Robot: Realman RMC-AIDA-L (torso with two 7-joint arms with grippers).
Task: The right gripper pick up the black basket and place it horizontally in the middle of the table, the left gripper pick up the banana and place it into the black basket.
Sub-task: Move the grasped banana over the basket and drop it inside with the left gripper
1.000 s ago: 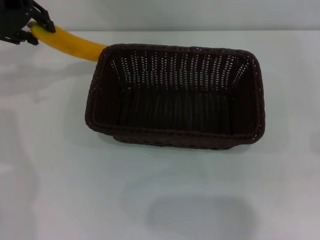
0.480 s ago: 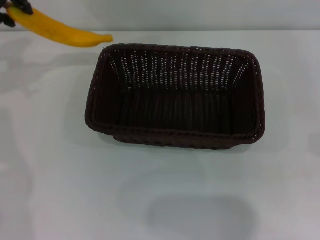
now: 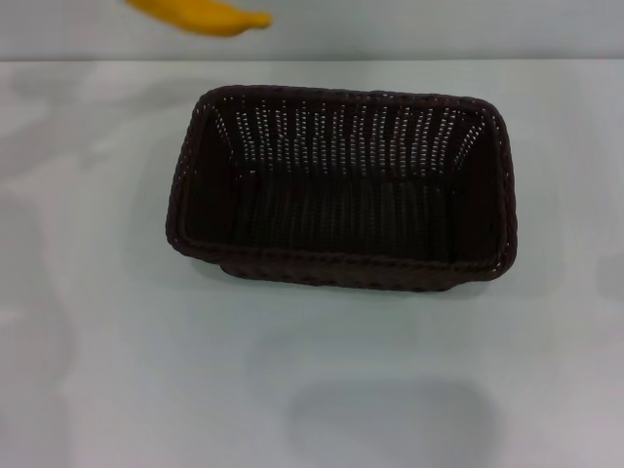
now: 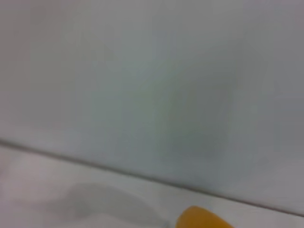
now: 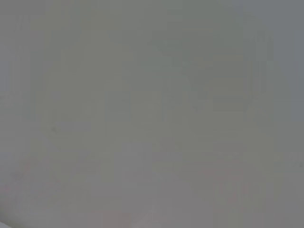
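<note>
Hanging in the air beyond the far left corner of the black basket (image 3: 339,187), clear of the table (image 3: 117,370): the banana (image 3: 210,17); the left gripper is holding it.

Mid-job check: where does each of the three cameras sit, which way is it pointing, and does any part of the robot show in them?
Head view: from the robot's head, forward and down on the black basket on the white table; the banana is at the top edge; no arm or gripper shows.
Left wrist view: from the left arm's wrist, facing a plain pale wall and a surface edge, with the banana's end at the frame edge; no gripper shows.
Right wrist view: from the right arm's wrist, only a blank grey surface; no gripper shows.
Shared: head and left wrist views both show the banana.
</note>
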